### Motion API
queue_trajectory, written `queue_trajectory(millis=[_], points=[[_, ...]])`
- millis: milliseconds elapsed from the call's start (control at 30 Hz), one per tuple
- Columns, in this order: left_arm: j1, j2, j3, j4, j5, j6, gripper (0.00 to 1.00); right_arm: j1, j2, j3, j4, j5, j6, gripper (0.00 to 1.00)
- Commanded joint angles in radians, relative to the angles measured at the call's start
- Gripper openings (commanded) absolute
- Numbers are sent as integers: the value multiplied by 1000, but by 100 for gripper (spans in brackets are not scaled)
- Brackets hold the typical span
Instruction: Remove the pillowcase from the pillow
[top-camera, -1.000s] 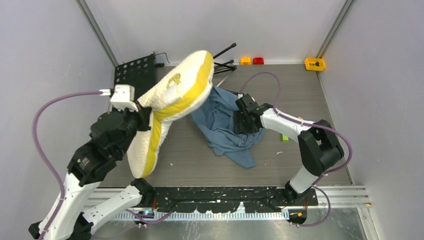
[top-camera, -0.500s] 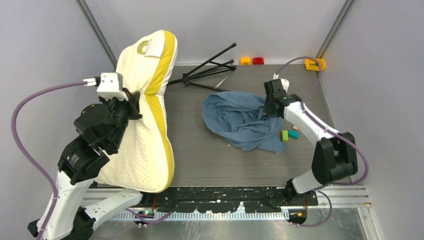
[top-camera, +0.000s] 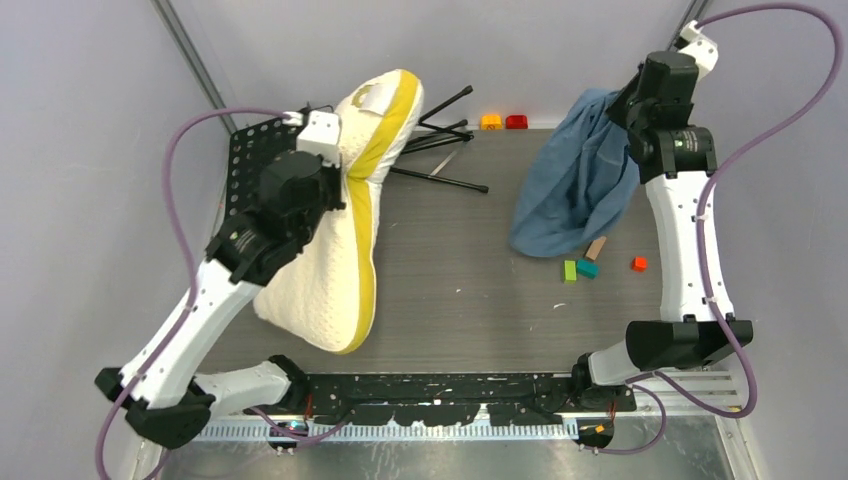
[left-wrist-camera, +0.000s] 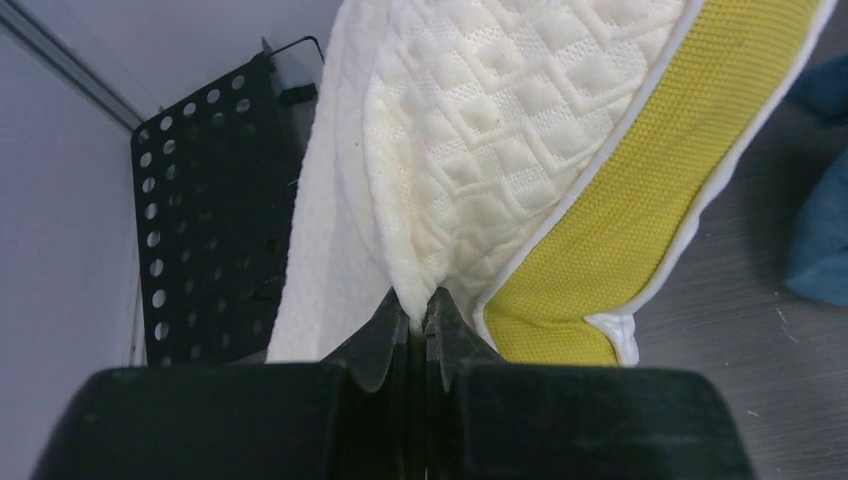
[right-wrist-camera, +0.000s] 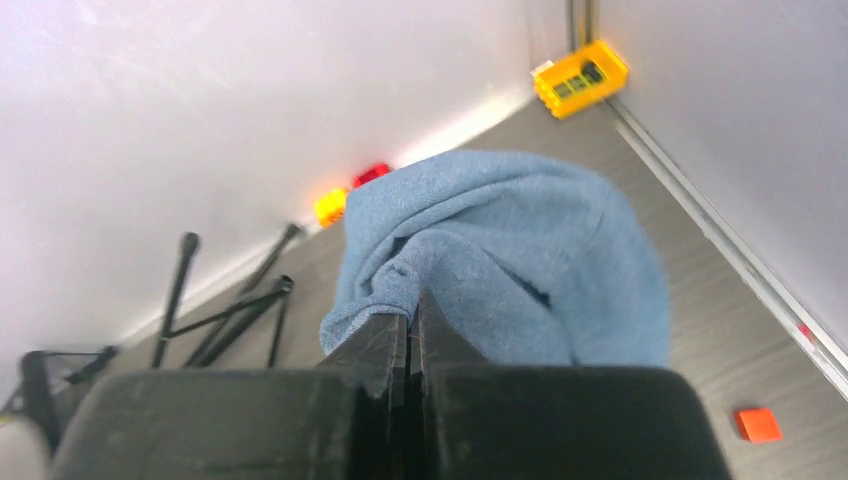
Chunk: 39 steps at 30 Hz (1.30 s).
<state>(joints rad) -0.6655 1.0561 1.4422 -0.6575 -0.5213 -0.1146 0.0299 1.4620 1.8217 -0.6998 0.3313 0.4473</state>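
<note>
The pillow is cream cloth quilted in raised diamonds, with a side band of coarse yellow mesh weave edged in smooth white piping. The pillowcase is soft, matt, dusty blue cloth, wrinkled. The bench looks like matt grey wood-grain laminate. The perforated plate at far left is matt black and looks like metal.

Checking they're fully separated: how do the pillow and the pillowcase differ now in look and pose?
The pillow is cream, quilted, with a yellow band; the pillowcase is plain dusty blue. The pillow is plump, while the pillowcase hangs limp and wrinkled. The pillow is on the left, the pillowcase far right, apart. Shared: a shut gripper pinches each: left gripper the pillow, right gripper the pillowcase.
</note>
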Motion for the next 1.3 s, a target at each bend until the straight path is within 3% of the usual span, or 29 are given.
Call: queue_trajectory(millis=[0, 133, 167, 200, 233, 267, 300, 333, 367, 467, 567, 633, 700, 800, 1000, 1133, 1267], points=[[1, 105, 135, 239, 8, 69, 0, 1, 21, 115, -46, -112, 5, 0], [0, 256, 249, 266, 50, 69, 0, 0, -10, 37, 57, -466, 13, 0], [0, 283, 265, 281, 62, 64, 0, 0, -22, 9, 94, -537, 6, 4], [0, 307, 275, 297, 80, 59, 0, 0, -32, -7, 112, -573, 4, 23], [1, 328, 282, 303, 113, 57, 12, 1, -42, -11, 112, -567, 4, 53], [1, 350, 299, 286, 140, 53, 41, 1, -54, -13, 106, -527, 1, 77], [1, 368, 321, 251, 154, 41, 67, 1, -68, -21, 100, -476, -1, 84], [1, 379, 339, 215, 157, 27, 85, 1, -82, -29, 93, -425, -7, 85], [1, 380, 345, 183, 156, 14, 97, 1, -98, -42, 89, -380, -14, 85], [1, 320, 275, 173, 85, 23, 100, 1, -166, -136, 116, -259, -26, 86], [30, 233, 158, 175, -26, 36, 100, 1, -268, -336, 199, -199, -24, 87], [129, 194, 96, 129, 7, -47, 100, 1, -352, -479, 284, -177, -19, 87], [266, 147, -4, 138, 135, -160, 100, 1, -432, -645, 409, -184, -19, 87], [375, 71, -205, 243, 155, -235, 100, 1, -509, -857, 581, -141, -20, 85], [426, 91, -425, 407, 91, -187, 100, 2, -492, -1008, 600, -95, -154, 88], [439, 108, -579, 588, 74, -127, 100, 2, -515, -1150, 710, -218, -330, 88], [447, 142, -669, 696, 40, -77, 100, 2, -568, -1294, 888, -152, -296, 89]])
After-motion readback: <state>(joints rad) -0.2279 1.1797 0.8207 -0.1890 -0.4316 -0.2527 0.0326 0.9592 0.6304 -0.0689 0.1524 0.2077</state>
